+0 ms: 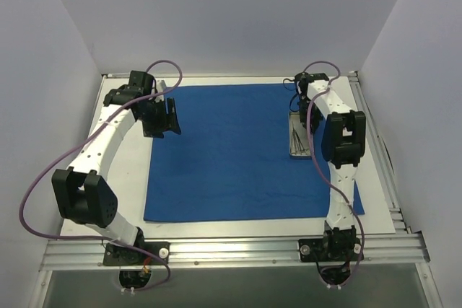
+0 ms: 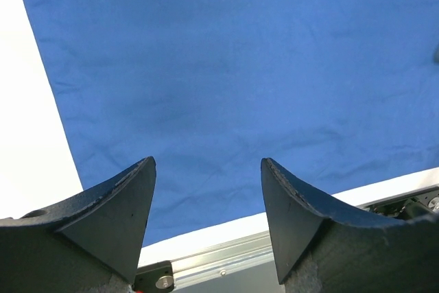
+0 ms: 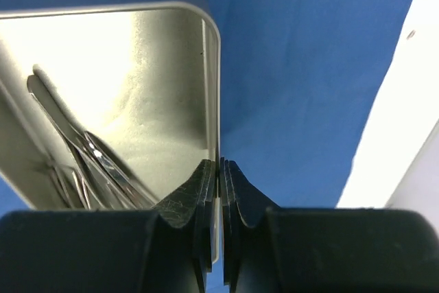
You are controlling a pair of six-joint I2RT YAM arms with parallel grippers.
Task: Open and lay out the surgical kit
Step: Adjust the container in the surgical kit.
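The royal-blue cloth (image 1: 238,153) lies spread flat as a large sheet on the table. A shallow metal tray (image 1: 299,138) sits on its right part with thin silver forceps and tweezers (image 1: 297,138) inside. In the right wrist view my right gripper (image 3: 220,169) is shut on the tray's rim (image 3: 214,101), one finger inside and one outside; the instruments (image 3: 89,162) lie in the tray. My left gripper (image 1: 167,115) is open and empty over the cloth's far left part; its wrist view shows cloth, white tabletop and the frame rail between the fingers.
White tabletop (image 1: 126,171) shows left of the cloth and along its near edge. An aluminium frame rail (image 1: 238,250) runs along the near side. White enclosure walls stand on three sides.
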